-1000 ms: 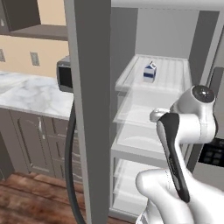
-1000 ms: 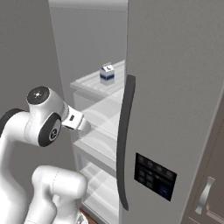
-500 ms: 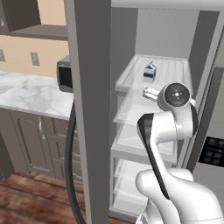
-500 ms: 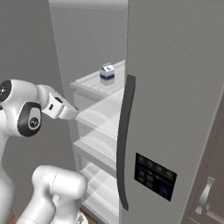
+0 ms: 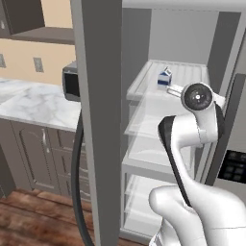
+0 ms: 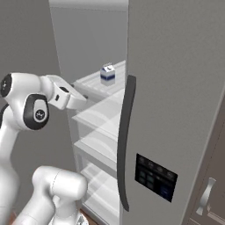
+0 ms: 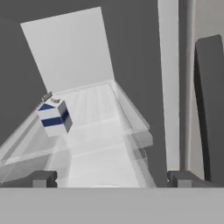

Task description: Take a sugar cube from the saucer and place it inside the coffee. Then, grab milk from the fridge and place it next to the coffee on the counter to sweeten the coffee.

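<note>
**Reaching into the fridge for the milk**

The step in hand is the second half of the job: fetching the milk [image 7: 53, 117]. The carton stands upright on the top shelf [image 5: 158, 98] of the open fridge [image 6: 176, 88], toward the front, with nothing else on that shelf. The hand [image 7: 109, 178] is at the front edge of that shelf, pointed inward, its two fingers spread as wide as they go and holding nothing. In the hand view the carton sits up and to the left, well apart from the fingertips [image 7: 41, 178], so the next move calls for a reach deeper along the shelf and a shift toward the carton until it stands between the fingers, then a close on its sides.

From the two base views, the fingers show past the arm's own white body. A stretch of marble counter [image 5: 33, 103] shows left of the fridge door, cut off by the door's edge.
</note>
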You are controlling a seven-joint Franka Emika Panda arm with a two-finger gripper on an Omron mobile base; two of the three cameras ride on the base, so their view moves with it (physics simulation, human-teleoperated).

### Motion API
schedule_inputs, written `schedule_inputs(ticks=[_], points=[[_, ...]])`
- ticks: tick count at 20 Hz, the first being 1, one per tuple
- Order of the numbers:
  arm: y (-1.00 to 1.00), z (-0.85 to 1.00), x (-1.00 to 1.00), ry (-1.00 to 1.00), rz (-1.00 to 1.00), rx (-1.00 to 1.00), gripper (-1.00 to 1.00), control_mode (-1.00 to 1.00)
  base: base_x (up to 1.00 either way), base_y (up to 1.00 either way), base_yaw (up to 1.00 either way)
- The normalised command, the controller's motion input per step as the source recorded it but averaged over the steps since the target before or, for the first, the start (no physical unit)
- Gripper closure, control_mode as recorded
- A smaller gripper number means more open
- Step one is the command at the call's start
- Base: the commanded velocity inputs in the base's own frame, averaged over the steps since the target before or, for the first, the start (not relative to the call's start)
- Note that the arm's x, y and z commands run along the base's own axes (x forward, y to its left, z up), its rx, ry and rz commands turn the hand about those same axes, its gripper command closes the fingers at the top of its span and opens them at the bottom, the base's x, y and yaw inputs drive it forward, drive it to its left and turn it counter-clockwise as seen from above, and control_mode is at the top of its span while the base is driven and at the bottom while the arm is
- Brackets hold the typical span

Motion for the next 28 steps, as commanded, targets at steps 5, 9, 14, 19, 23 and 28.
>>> schedule_inputs(ticks=[5, 9, 14, 19, 23, 28], points=[[0.00, 0.00, 0.32, -0.07, 0.00, -0.08, -1.00, -1.00, 0.00, 0.00, 0.00], [0.00, 0.00, 0.26, -0.04, 0.00, -0.03, -1.00, -1.00, 0.00, 0.00, 0.00], [0.00, 0.00, 0.35, 0.06, 0.00, 0.00, -1.00, -1.00, 0.00, 0.00, 0.00], [0.00, 0.00, 0.43, 0.09, 0.00, 0.00, -1.00, -1.00, 0.00, 0.00, 0.00], [0.00, 0.00, 0.36, 0.03, 0.00, 0.00, -1.00, -1.00, 0.00, 0.00, 0.00], [0.00, 0.00, 0.42, 0.00, 0.00, 0.00, -1.00, -1.00, 0.00, 0.00, 0.00]])
